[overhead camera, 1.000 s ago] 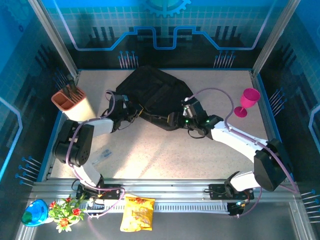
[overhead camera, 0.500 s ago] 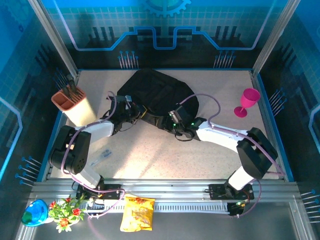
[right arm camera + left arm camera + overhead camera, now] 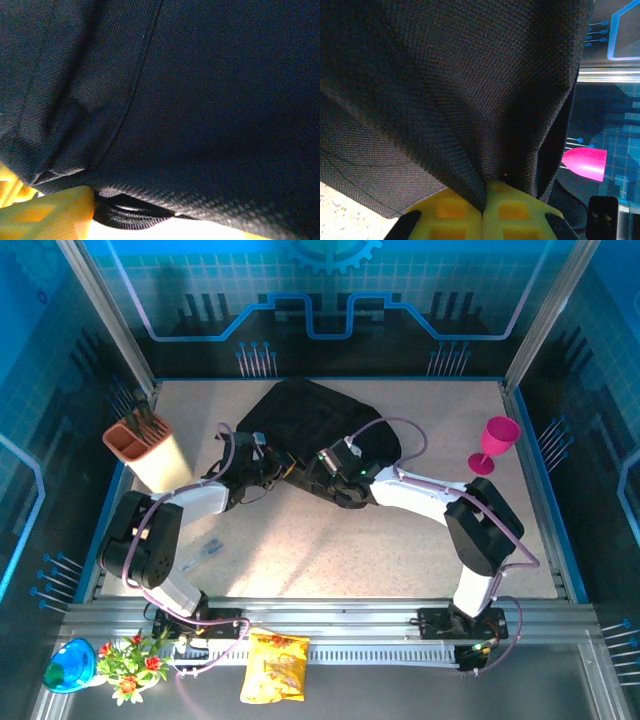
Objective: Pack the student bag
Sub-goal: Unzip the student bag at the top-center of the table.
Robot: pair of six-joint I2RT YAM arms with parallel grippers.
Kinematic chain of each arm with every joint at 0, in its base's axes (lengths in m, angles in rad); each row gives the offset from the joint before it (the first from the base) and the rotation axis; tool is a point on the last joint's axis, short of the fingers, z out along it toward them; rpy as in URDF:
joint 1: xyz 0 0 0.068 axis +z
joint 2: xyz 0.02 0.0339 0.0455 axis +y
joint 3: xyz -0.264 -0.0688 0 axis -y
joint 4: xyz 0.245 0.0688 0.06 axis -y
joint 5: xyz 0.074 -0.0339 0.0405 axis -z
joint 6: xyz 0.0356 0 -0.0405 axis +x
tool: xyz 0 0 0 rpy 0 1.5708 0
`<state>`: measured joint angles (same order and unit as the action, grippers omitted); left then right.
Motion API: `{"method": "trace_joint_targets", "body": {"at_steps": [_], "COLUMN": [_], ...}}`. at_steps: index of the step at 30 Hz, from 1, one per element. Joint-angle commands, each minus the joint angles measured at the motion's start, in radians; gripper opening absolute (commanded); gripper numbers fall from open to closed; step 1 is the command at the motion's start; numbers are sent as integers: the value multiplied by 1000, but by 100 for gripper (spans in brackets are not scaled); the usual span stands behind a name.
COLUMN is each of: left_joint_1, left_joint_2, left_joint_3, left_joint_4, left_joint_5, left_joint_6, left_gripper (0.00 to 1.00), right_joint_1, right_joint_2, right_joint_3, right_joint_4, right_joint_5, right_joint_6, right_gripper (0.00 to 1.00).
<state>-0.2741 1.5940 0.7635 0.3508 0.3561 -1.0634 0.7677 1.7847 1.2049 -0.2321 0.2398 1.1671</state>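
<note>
At the left edge of the worktop [image 3: 300, 550], a tan holder [image 3: 150, 455] of dark sticks stands well apart from the work, untouched.

The left gripper [image 3: 266, 463] is at the bag's near left edge. In the wrist view its fingers [image 3: 455, 215] are pressed together on a fold of black fabric, probably to anchor or lift that edge so an opening can form.

The bag [image 3: 315, 420], its near edge held up, lies at the middle of the back edge.

The right gripper [image 3: 322, 475] meets the bag's near edge. Its fingers [image 3: 50, 212] are spread wide against the fabric with nothing clamped, likely placed for a second hold.

A pink goblet [image 3: 495, 440] stands near the right edge.
</note>
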Motion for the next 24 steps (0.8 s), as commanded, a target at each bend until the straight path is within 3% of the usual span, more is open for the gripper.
{"method": "trace_joint_targets", "body": {"at_steps": [1, 5, 10, 18, 24], "left_joint_1": [-17, -17, -17, -16, -14], "left_joint_2": [-12, -9, -3, -3, -1], "left_joint_3": [18, 23, 29, 39, 42], "left_joint_4": [-13, -18, -26, -62, -72], "left_joint_5": [98, 101, 88, 59, 55], "left_joint_6": [45, 48, 54, 81, 89], "left_gripper": [1, 1, 1, 1, 1], "right_joint_1": [15, 15, 16, 16, 16], "right_joint_2": [40, 49, 26, -100, -171], "right_joint_3": [37, 43, 34, -102, -180], "right_joint_4": [-21, -59, -102, -115, -122], "right_joint_5": [62, 93, 116, 134, 139], "right_joint_6": [-15, -17, -20, -24, -37], "right_gripper": [75, 74, 66, 51, 47]}}
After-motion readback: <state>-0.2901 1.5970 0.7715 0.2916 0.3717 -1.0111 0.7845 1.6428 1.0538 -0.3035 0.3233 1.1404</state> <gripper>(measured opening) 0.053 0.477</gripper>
